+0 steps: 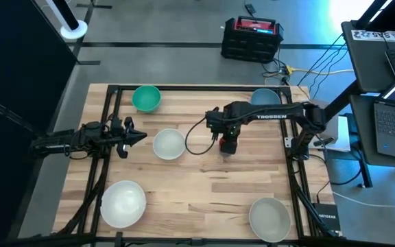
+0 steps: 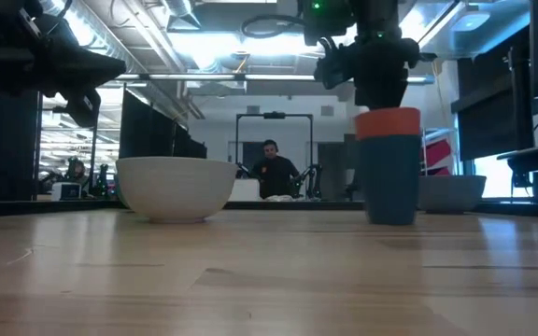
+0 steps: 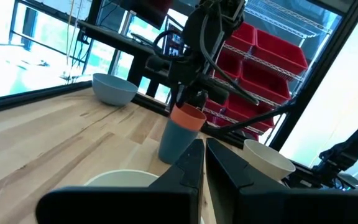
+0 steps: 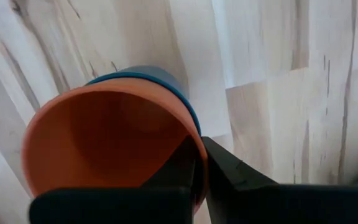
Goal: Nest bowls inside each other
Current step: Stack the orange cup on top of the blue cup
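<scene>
A tiny red bowl, cup-shaped, sits nested in a tiny dark blue bowl that stands on its base on the table near the middle. My right gripper points down over them, shut on the red bowl. My left gripper hovers level at the table's left, shut and empty, its tips beside a medium white bowl. On the table also rest a green bowl, a light blue bowl and two large whitish bowls. My right gripper grips the red bowl's rim, with one finger inside the bowl and one outside it. The fingers come from above, pointing down. The red bowl stands upright inside the dark blue bowl, which stands on the table.
A black frame runs along the table's edges. Bare wood lies between the two large bowls at the near side. Beyond the far edge stand a black-and-red case and cables; a person sits in the room behind.
</scene>
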`<state>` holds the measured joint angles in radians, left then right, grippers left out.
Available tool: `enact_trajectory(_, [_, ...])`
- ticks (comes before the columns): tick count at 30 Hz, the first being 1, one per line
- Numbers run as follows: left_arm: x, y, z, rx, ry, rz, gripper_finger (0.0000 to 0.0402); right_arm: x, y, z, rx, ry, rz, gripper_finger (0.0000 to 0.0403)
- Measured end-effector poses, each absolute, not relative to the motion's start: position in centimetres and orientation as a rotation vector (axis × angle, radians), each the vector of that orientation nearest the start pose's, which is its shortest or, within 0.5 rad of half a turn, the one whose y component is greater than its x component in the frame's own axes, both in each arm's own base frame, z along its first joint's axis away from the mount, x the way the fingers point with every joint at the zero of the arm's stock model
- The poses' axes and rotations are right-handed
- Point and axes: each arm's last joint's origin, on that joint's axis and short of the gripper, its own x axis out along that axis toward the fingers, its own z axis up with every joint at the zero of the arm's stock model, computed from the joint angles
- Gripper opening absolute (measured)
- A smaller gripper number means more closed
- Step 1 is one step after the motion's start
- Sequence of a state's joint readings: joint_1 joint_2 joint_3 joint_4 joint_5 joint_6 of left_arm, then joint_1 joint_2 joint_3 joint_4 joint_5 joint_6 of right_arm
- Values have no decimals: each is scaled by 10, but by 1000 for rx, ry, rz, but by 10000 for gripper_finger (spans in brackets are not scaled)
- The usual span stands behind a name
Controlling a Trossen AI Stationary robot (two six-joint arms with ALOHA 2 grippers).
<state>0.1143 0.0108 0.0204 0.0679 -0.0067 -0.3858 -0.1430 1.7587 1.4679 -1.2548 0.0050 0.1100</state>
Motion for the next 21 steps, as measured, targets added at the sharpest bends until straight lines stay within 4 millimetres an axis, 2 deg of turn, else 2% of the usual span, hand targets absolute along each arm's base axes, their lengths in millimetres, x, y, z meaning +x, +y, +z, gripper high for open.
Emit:
enact_trajectory(6, [96,11,176,-380,-100,104,0,315,-52,252,214,1542,-228,3])
enact_trajectory(10, [96,11,176,-381,-99,105,0,315,-53,252,209,1542,-223,18])
enact_trajectory(17, [96,11,176,-381,-98,105,0,314,-52,254,212,1549,-210,81])
enact_trajectory(21, [96,11,177,-392,-113,102,0,320,-53,275,210,1486,-206,116])
